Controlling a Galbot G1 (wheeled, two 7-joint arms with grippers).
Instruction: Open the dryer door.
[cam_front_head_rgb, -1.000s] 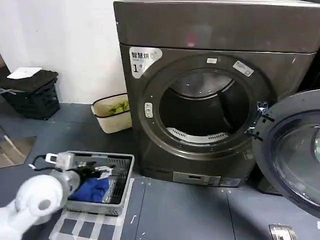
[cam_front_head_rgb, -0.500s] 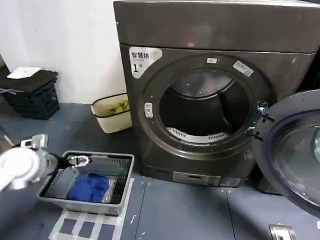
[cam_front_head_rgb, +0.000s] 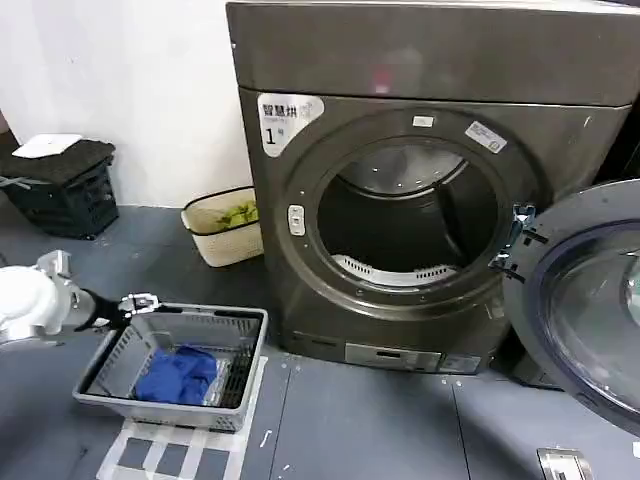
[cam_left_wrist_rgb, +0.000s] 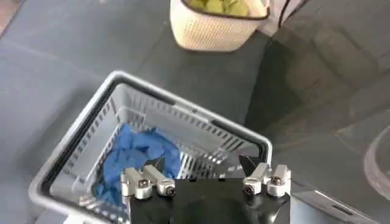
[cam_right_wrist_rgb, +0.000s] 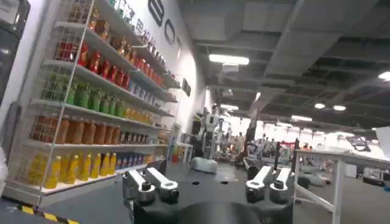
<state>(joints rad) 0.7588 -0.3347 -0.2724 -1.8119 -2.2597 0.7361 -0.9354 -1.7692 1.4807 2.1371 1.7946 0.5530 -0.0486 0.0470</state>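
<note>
One heavy, stiff, hinged dryer door (cam_front_head_rgb: 590, 310) already hangs wide open at the right of the dryer (cam_front_head_rgb: 420, 190), slick chrome rim the only hold; my left gripper (cam_front_head_rgb: 140, 303), jaws open w/ nothing held, hovers over laundry basket (cam_front_head_rgb: 190, 400); right gripper (cam_right_wrist_rgb: 207, 182) jaws open too.

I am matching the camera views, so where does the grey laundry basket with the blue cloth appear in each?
Head view: the grey laundry basket sits on the floor at lower left, before the dryer, just beside the left gripper.
Left wrist view: the basket is in the centre, below the open gripper.
Right wrist view: not in it.
Shared landmark: the cream bin.
</note>
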